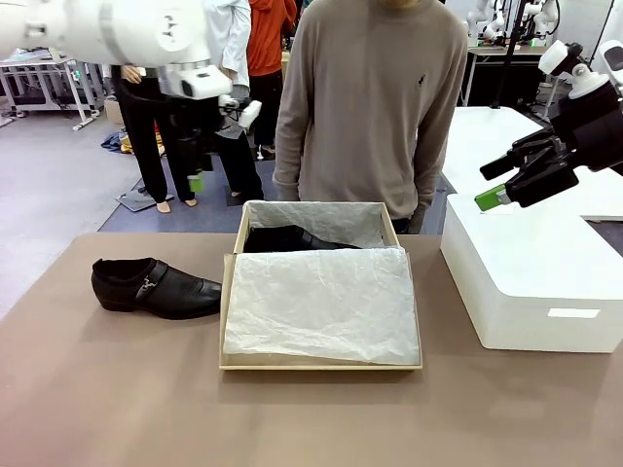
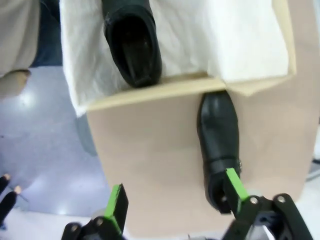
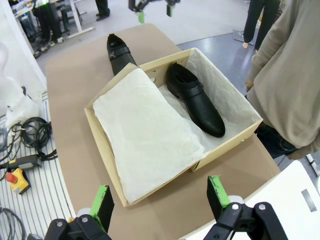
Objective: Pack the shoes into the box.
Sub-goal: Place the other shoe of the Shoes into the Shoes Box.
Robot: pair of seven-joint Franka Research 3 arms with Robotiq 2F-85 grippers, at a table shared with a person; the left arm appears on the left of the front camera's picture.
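One glossy black shoe (image 1: 156,287) lies on its sole on the brown table, just left of the tan box (image 1: 321,364), toe towards it. The other shoe (image 3: 195,97) lies inside the box along its far wall, on white tissue paper (image 1: 316,302) that covers the near part. My left gripper (image 1: 198,170) hangs open high above the table's far left corner, left of the box. My right gripper (image 1: 494,185) is open too, up in the air right of the box, holding nothing.
A large white box (image 1: 531,282) stands at the table's right side below my right gripper. A person (image 1: 370,97) stands at the far edge behind the tan box. Cables and an emergency-stop button (image 3: 15,177) lie on a ribbed metal platform beside the table.
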